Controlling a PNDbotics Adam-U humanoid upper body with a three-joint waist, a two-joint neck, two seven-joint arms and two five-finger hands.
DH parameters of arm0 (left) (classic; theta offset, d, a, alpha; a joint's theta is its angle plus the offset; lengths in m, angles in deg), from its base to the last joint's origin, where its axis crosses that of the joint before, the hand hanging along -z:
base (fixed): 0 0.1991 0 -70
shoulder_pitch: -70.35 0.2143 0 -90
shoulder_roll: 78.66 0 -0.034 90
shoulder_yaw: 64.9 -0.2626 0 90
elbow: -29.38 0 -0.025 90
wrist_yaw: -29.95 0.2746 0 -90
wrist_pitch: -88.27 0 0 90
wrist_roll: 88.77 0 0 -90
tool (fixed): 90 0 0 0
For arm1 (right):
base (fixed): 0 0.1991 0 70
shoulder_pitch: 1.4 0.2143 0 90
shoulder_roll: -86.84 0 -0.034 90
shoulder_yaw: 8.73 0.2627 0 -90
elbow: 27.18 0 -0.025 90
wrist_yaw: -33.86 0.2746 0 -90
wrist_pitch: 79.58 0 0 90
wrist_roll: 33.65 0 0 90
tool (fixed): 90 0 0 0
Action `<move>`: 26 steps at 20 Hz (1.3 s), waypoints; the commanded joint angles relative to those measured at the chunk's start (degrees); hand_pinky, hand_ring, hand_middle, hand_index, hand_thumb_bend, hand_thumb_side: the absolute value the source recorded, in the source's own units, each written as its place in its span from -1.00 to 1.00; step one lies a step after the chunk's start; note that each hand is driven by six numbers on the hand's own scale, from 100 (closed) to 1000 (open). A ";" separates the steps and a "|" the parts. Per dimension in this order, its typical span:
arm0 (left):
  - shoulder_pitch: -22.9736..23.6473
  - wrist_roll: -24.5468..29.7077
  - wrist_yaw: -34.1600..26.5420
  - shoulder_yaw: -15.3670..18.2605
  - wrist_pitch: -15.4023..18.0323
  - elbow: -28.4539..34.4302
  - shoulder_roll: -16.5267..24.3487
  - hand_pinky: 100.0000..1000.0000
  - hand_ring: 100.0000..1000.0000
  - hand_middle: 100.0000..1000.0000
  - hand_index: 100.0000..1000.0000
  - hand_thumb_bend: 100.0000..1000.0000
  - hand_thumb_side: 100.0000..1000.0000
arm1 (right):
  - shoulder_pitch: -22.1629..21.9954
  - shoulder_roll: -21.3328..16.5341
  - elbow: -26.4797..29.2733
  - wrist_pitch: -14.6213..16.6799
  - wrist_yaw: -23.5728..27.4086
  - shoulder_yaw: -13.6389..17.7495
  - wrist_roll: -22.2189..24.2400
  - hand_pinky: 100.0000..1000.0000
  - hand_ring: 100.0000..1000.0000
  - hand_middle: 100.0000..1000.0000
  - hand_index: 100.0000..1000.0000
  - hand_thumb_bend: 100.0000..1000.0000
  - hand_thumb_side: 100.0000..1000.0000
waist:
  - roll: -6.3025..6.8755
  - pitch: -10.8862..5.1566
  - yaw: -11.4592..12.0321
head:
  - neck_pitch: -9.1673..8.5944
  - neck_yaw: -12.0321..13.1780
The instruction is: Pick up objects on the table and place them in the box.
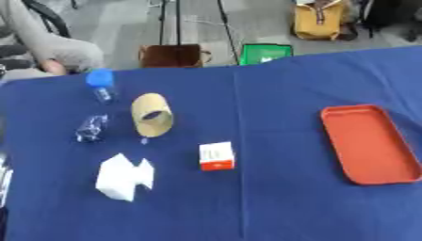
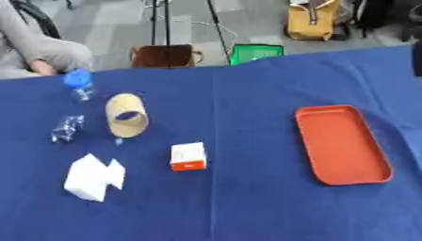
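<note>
Several objects lie on the left half of the blue table [image 1: 272, 202]. A clear bottle with a blue cap [image 1: 101, 84] lies at the back left. Next to it a tan tape roll [image 1: 152, 115] stands on its edge, and a crumpled clear wrapper [image 1: 91, 128] lies to its left. A small white and red box [image 1: 217, 156] sits near the middle. A white folded paper shape [image 1: 124, 177] lies at the front left. The orange-red tray [image 1: 369, 143] lies on the right with nothing in it. Neither hand shows clearly in either view.
Beyond the far table edge stand a brown bag [image 1: 171, 55], a green box [image 1: 265, 52] and a yellow bag [image 1: 319, 20]; a seated person [image 1: 49, 47] is at the back left. A dark sliver [image 2: 417, 59] cuts the right edge. A pale sliver [image 1: 4, 181] shows at the left edge.
</note>
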 commanded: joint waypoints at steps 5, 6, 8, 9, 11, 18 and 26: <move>1.71 13.76 13.18 0.93 -2.42 2.31 8.21 0.37 0.47 0.53 0.75 0.90 0.16 | 0.97 -1.33 1.24 -0.03 -0.36 0.42 -0.14 0.14 0.43 0.43 0.63 -0.52 -0.24 | -0.22 -1.44 -0.46 | -0.45 -0.13; 2.20 16.25 15.30 0.88 -2.52 2.65 9.18 0.39 0.46 0.51 0.73 0.94 0.14 | 0.99 -1.38 1.24 -0.04 -0.35 0.43 -0.16 0.14 0.43 0.43 0.63 -0.51 -0.24 | -0.25 -1.50 -0.57 | -0.40 -0.18; 2.88 20.76 18.56 0.92 -2.37 3.30 10.32 0.41 0.46 0.50 0.72 0.96 0.13 | 1.04 -1.47 1.24 -0.02 -0.35 0.45 -0.19 0.14 0.43 0.43 0.64 -0.51 -0.24 | -0.34 -1.61 -0.73 | -0.27 -0.23; 3.29 23.09 19.86 0.94 -2.02 3.43 10.91 0.41 0.46 0.50 0.72 0.96 0.13 | 1.06 -1.54 1.24 -0.02 -0.36 0.48 -0.22 0.14 0.43 0.43 0.64 -0.51 -0.24 | -0.40 -1.68 -0.83 | -0.17 -0.21; 3.57 26.11 21.27 1.35 -1.40 3.52 11.29 0.41 0.46 0.50 0.72 0.96 0.13 | 1.06 -1.61 1.24 -0.02 -0.37 0.51 -0.28 0.14 0.43 0.43 0.64 -0.51 -0.24 | -0.46 -1.76 -0.89 | -0.06 -0.21; 6.11 35.62 24.73 0.91 -0.07 3.43 13.88 0.43 0.45 0.44 0.70 0.96 0.24 | 1.25 -2.09 1.24 0.03 -0.39 0.58 -0.49 0.13 0.43 0.43 0.64 -0.49 -0.24 | -0.48 -2.24 -1.15 | 0.38 -0.34; 8.23 43.11 26.09 -3.23 2.92 1.91 18.18 0.48 0.49 0.44 0.70 1.00 0.26 | 1.24 -2.28 1.24 -0.11 -0.30 0.36 -0.31 0.13 0.43 0.43 0.64 -0.48 -0.24 | -0.32 -2.75 -1.80 | 1.19 -1.55</move>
